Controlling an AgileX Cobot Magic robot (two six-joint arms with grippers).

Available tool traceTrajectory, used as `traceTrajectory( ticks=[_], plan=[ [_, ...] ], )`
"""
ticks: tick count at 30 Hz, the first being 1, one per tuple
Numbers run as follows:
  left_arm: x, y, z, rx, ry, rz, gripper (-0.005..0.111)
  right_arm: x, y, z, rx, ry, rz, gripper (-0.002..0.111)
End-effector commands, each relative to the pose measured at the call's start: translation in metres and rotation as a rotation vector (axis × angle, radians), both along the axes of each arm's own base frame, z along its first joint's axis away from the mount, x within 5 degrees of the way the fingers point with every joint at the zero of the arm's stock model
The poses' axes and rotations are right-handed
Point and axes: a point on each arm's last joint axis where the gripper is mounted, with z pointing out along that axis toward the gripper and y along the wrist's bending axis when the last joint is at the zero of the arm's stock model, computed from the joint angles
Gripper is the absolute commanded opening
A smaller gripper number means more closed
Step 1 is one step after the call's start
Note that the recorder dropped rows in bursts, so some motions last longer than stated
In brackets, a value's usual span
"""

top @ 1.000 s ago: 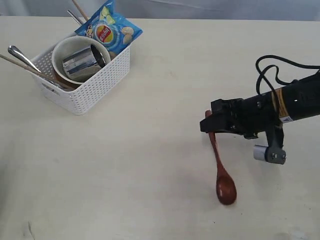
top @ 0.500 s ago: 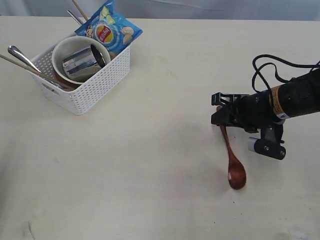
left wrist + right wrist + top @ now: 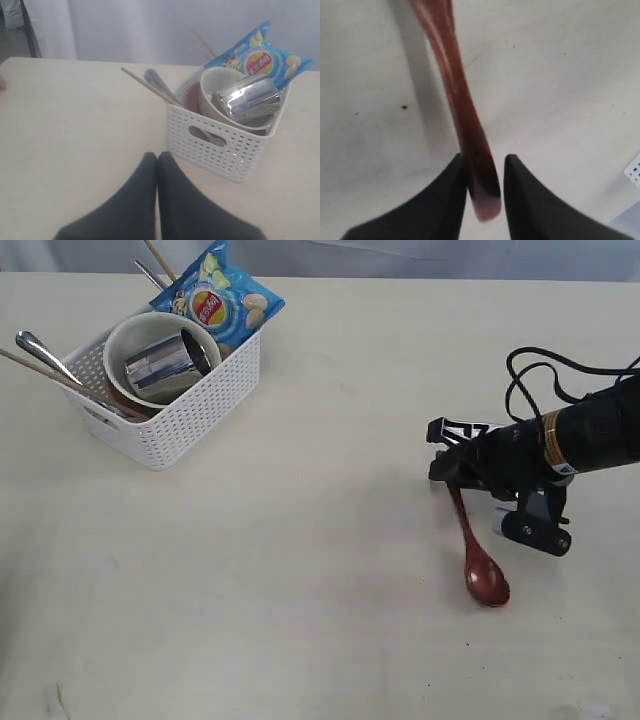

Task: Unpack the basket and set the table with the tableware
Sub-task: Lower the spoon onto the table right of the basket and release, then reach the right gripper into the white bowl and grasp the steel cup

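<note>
- left gripper (image 3: 157,156): fingers pressed flat together with nothing between them, held above the table (image 3: 300,620).
- basket (image 3: 215,150): white, perforated, standing on the table just ahead of the left gripper's fingertips and apart from them; well away from the right gripper, across the table from its fingertips.
- contents of the basket, all out of either gripper's reach:
  - cream bowl (image 3: 118,338), tilted, with the steel cup (image 3: 160,362) lying on its side inside it.
  - blue chip bag (image 3: 222,298) propped against the corner farthest from the left gripper.
  - wooden chopsticks (image 3: 40,370) and a steel utensil handle (image 3: 40,350) sticking out over the rim; which utensil it is cannot be told.
  - a reddish-brown plate (image 3: 192,100) edge showing behind the bowl.
- spoon (image 3: 472,538): dark red wood, handle raised off the table, with its bowl end pointing away from the right gripper's fingertips and its handle tip between them.
- right gripper (image 3: 445,455): low over the table, fingers slightly parted around the spoon's handle tip; the handle lies against one finger, with a sliver of table showing beside the other, so the hold reads as loosening.
</note>
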Motion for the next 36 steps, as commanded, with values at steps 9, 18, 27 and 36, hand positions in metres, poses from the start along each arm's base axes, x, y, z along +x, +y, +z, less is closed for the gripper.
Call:
traceTrajectory(
  ticks=[9, 18, 27, 36],
  plan=[
    [0.000, 0.000, 0.000, -0.002, -0.005, -0.006, 0.000, 0.020, -0.002, 0.014, 0.055, -0.071, -0.184, 0.038],
    [0.000, 0.000, 0.000, -0.002, -0.005, -0.006, 0.000, 0.112, -0.007, 0.107, 0.619, -0.150, -0.896, 0.038],
    [0.000, 0.000, 0.000, -0.002, -0.005, -0.006, 0.000, 0.140, 0.015, 0.189, 1.120, 0.404, -1.691, 0.038],
    [0.000, 0.000, 0.000, -0.002, -0.005, -0.006, 0.000, 0.120, 0.054, 0.228, 1.166, 0.890, -2.029, 0.038]
  ],
)
